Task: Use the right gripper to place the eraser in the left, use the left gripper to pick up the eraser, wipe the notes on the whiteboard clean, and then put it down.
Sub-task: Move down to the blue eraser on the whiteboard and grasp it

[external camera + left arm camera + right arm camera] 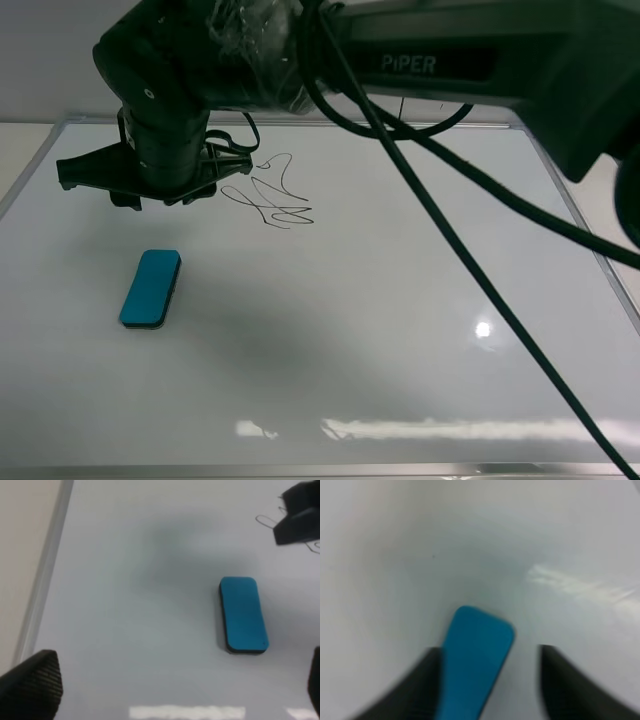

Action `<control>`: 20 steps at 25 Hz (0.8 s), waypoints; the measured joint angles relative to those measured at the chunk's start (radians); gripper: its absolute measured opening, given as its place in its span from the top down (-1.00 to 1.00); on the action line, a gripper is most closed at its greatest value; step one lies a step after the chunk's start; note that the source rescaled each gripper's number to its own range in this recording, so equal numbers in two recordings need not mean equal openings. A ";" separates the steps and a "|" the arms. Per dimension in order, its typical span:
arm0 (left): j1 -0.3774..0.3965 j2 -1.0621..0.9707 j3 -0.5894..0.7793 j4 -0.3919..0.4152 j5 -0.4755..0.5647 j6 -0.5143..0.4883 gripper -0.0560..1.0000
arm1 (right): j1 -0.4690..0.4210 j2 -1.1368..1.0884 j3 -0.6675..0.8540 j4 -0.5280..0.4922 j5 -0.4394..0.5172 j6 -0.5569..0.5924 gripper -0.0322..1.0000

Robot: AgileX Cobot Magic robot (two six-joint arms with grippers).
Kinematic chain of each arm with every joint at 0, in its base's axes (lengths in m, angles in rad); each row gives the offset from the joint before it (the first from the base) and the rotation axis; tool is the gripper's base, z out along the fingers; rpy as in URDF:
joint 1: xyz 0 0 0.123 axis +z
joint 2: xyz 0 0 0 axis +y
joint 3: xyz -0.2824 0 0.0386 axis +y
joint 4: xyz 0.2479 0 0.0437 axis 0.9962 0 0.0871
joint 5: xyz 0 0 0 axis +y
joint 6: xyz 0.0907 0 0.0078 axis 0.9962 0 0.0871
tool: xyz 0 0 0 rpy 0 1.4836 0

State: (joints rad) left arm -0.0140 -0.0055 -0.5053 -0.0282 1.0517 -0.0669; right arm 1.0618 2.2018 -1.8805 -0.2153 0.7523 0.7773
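Note:
The teal-blue eraser (pixel 150 288) lies flat on the left part of the whiteboard (pixel 400 330). My right gripper (pixel 160 195) reaches across from the right and hangs just above and behind the eraser. Its jaws are open and nothing is gripped. In the right wrist view the eraser (pixel 472 665) shows between the spread fingers (pixel 415 690), close to one of them. The black scribbled notes (pixel 275 195) sit just right of that gripper. My left gripper (pixel 175 680) is wide open and empty, with the eraser (pixel 243 615) on the board ahead of it, off to one side.
The board's silver frame (pixel 30 165) runs along its left edge, also seen as the frame (pixel 45 575) in the left wrist view. Loose black cables (pixel 450 230) from the right arm hang across the board's right half. Glare streaks (pixel 430 428) lie near the front edge.

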 joint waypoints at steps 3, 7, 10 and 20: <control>0.000 0.000 0.000 0.000 0.000 0.000 -1.00 | 0.000 -0.022 0.000 -0.039 0.029 -0.036 -0.72; 0.000 0.000 0.000 0.000 0.000 0.000 -1.00 | 0.000 -0.023 0.000 -0.033 0.042 -0.071 -0.96; 0.000 0.000 0.000 0.000 0.000 0.000 -1.00 | 0.000 -0.023 0.000 -0.033 0.040 -0.074 -0.99; 0.000 0.000 0.000 0.000 0.000 0.000 -1.00 | 0.000 -0.050 0.000 -0.096 0.141 -0.251 -0.99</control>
State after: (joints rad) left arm -0.0140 -0.0055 -0.5053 -0.0282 1.0517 -0.0669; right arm 1.0618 2.1515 -1.8805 -0.3108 0.8931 0.5265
